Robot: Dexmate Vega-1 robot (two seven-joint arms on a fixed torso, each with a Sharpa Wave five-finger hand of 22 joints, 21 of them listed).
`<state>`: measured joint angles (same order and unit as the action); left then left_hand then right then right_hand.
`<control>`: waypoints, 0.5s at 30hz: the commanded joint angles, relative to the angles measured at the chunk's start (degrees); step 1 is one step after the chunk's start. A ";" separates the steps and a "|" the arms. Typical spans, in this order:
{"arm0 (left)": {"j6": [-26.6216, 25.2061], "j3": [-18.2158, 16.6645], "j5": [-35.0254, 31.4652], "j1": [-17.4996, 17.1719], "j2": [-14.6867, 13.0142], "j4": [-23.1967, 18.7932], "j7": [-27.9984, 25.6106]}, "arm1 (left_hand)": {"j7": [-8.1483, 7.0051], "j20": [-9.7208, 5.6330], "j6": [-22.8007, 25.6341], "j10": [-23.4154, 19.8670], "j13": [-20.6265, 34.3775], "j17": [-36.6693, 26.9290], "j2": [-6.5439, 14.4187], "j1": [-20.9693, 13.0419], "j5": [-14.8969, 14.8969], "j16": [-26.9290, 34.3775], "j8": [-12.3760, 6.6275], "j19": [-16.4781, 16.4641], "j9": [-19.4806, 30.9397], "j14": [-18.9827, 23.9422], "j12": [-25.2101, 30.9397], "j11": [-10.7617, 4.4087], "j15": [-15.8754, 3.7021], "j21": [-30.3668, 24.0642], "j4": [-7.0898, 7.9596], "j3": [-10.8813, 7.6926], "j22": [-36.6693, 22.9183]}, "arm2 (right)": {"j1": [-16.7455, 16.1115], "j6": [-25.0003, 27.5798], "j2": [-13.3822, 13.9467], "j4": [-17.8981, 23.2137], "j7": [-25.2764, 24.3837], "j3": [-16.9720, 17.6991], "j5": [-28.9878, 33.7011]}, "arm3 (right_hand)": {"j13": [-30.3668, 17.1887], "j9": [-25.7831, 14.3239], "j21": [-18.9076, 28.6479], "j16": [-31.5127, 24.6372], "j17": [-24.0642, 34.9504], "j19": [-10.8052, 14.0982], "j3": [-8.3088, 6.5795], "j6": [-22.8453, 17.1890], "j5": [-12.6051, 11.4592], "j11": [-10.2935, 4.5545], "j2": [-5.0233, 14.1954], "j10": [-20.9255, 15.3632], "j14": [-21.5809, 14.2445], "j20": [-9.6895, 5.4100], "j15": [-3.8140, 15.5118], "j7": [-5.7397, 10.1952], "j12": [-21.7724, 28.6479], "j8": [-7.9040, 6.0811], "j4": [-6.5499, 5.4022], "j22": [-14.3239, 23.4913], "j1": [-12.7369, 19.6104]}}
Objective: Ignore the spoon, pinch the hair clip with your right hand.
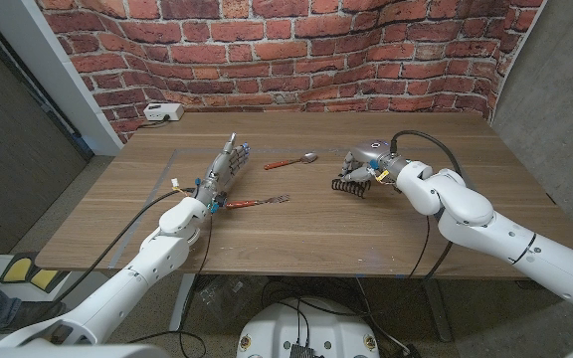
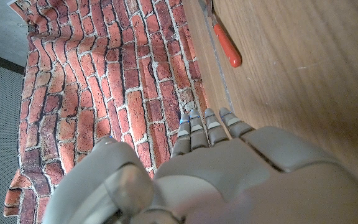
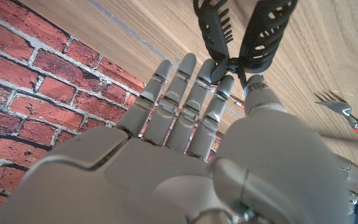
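At surface right, right hand (image 1: 364, 162) fingers pinch clip (image 3: 244, 34) at its hinge; light, stiff plastic, springy, likely slippery.

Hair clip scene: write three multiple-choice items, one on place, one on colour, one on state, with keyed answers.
1. Where does the hair clip lie?
A. at the right hand
B. under the left hand
C. by the white box

2. What colour are the spoon and fork handles?
A. blue
B. orange-red
C. green

3. What is the right hand doing?
A. holding the fork
B. pinching the clip
C. gripping the spoon

Answers: 1 A, head view shows the clip at its fingers. 2 B, both handles look orange-red. 3 B, right wrist view shows fingertips closed on the clip.
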<state>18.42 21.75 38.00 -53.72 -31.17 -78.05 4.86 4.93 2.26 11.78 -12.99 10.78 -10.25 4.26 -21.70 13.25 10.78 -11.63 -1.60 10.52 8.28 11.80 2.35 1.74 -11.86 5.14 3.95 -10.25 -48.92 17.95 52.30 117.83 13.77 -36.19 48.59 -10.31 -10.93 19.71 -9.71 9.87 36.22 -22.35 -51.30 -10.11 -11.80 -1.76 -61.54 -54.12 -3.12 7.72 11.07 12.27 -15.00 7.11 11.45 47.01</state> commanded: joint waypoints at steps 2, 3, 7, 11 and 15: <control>-0.45 0.11 -0.21 0.26 -0.06 -0.28 -0.36 | -0.06 0.42 0.46 -0.26 0.33 -0.21 0.20 -0.36 -0.33 0.00 0.13 0.08 0.21 0.60 -0.06 0.00 0.12 0.11 0.14 0.28 -0.23 | 0.50 0.04 0.10 -0.10 1.00 -0.29 0.41 | -0.12 -0.22 -0.22 0.03 0.17 -0.76 0.23 1.19 -0.29 -0.08 -0.40 1.57 1.30 0.51 3.98 -0.28 -0.68 0.83 -0.12 0.11 -0.86; -0.43 0.10 -0.21 0.27 -0.05 -0.28 -0.37 | -0.06 0.44 0.48 -0.25 0.33 -0.21 0.21 -0.36 -0.33 0.00 0.13 0.09 0.21 0.60 -0.07 0.01 0.12 0.11 0.14 0.28 -0.23 | 0.55 0.07 0.08 -0.14 1.09 -0.30 0.43 | -0.13 -0.23 -0.25 0.02 0.17 -0.84 0.27 1.38 -0.30 -0.08 -0.45 1.68 1.41 0.64 3.94 -0.24 -0.72 0.95 -0.13 0.11 -0.94; -0.48 0.05 -0.22 0.23 -0.04 -0.41 -0.58 | -0.06 0.42 0.49 -0.24 0.33 -0.21 0.23 -0.38 -0.34 0.00 0.13 0.09 0.21 0.59 -0.07 0.00 0.09 0.10 0.14 0.31 -0.24 | 0.65 -0.01 0.04 -0.33 1.16 -0.29 0.33 | -0.16 -0.27 -0.30 0.00 0.23 -0.90 0.42 2.34 -0.32 -0.10 -0.56 2.63 2.13 0.94 3.75 -0.33 -1.02 1.52 -0.26 0.10 -1.39; -0.54 0.05 -0.25 0.26 -0.05 -0.43 -0.67 | -0.03 0.48 0.52 -0.26 0.33 -0.21 0.24 -0.39 -0.35 0.00 0.12 0.13 0.21 0.60 -0.07 -0.01 0.08 0.11 0.14 0.34 -0.24 | 0.67 -0.06 -0.14 -0.70 0.95 -0.35 0.15 | -0.22 -0.35 -0.40 -0.02 0.27 -1.02 0.60 4.14 -0.40 -0.11 -0.81 4.19 3.19 1.43 3.45 -0.55 -1.40 2.45 -0.28 0.07 -1.86; -0.58 0.09 -0.27 0.36 0.01 -0.35 -0.69 | -0.06 0.53 0.62 -0.29 0.33 -0.21 0.27 -0.40 -0.36 0.01 0.09 0.13 0.21 0.62 -0.06 0.01 0.10 0.10 0.15 0.37 -0.24 | 0.63 -0.03 -0.30 -1.12 0.75 -0.45 -0.06 | -0.27 -0.44 -0.53 0.03 0.31 -1.22 0.81 5.50 -0.47 -0.11 -1.13 5.94 4.53 2.09 2.88 -0.73 -1.68 3.09 -0.28 0.04 -2.31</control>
<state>18.01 21.80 37.84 -53.55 -31.21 -78.35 4.39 4.93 2.26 11.78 -12.99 10.78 -10.26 4.59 -22.04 12.80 10.78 -11.63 -1.61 10.52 8.28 11.80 2.35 1.74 -11.86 5.14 3.94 -10.25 -48.42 18.00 52.35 117.56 14.60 -36.42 48.85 -10.29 -11.05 19.25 -9.71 10.02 34.86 -21.71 -46.64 -10.08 -11.84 -2.70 -56.40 -50.34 -1.72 6.65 10.42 10.76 -12.28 6.78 11.46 45.36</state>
